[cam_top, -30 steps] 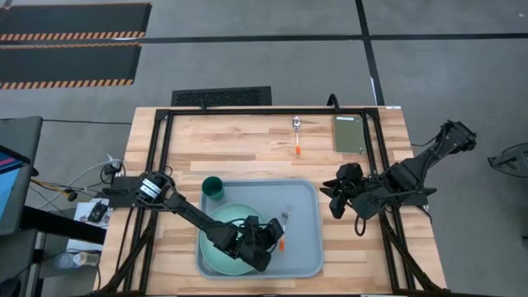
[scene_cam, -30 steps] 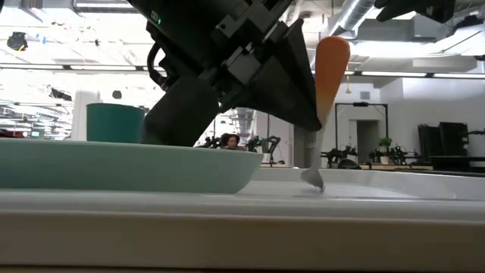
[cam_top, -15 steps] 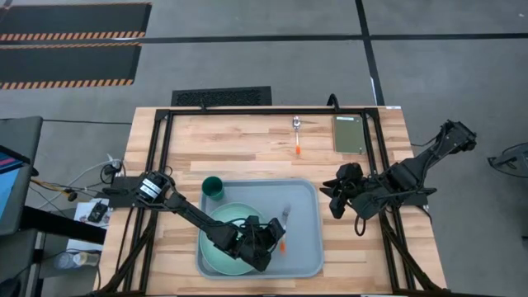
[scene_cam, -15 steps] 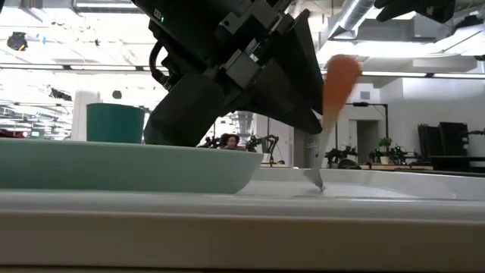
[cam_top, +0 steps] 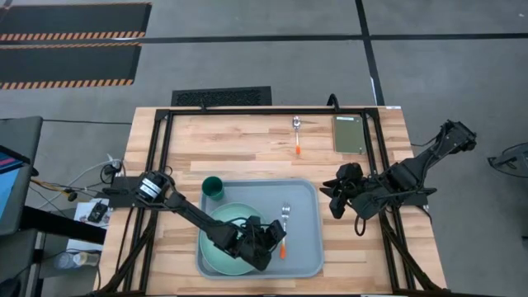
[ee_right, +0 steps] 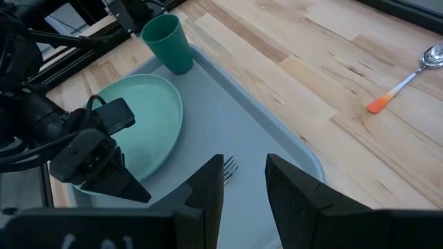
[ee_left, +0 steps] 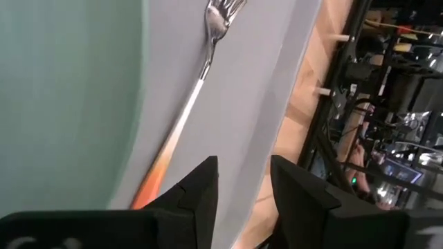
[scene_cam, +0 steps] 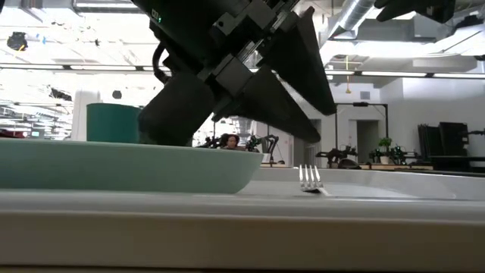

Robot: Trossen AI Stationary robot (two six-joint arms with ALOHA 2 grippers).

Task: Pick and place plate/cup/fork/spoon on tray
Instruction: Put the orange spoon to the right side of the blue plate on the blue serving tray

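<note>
The fork point(cam_top: 284, 229) lies flat on the tray point(cam_top: 307, 216), right of the mint-green plate point(cam_top: 239, 213), with its tines point(scene_cam: 309, 180) toward the far side. My left gripper point(cam_top: 272, 242) hovers open just above the fork's orange handle point(ee_left: 156, 173), touching nothing. The teal cup point(cam_top: 213, 187) stands in the tray's far left corner. The spoon point(cam_top: 298, 136) lies on the table beyond the tray. My right gripper point(cam_top: 334, 198) waits open and empty right of the tray.
An olive-green block point(cam_top: 348, 134) lies at the table's far right, beside the spoon. The black frame rails point(cam_top: 247, 111) run along the table's edges. Bare wood lies between the tray and the spoon.
My left gripper has let go of the fork. The fork stood tilted with its tines on the tray and its orange handle up between the fingers. It has tipped over and now lies flat on the tray beside the plate. The gripper stays above it.
</note>
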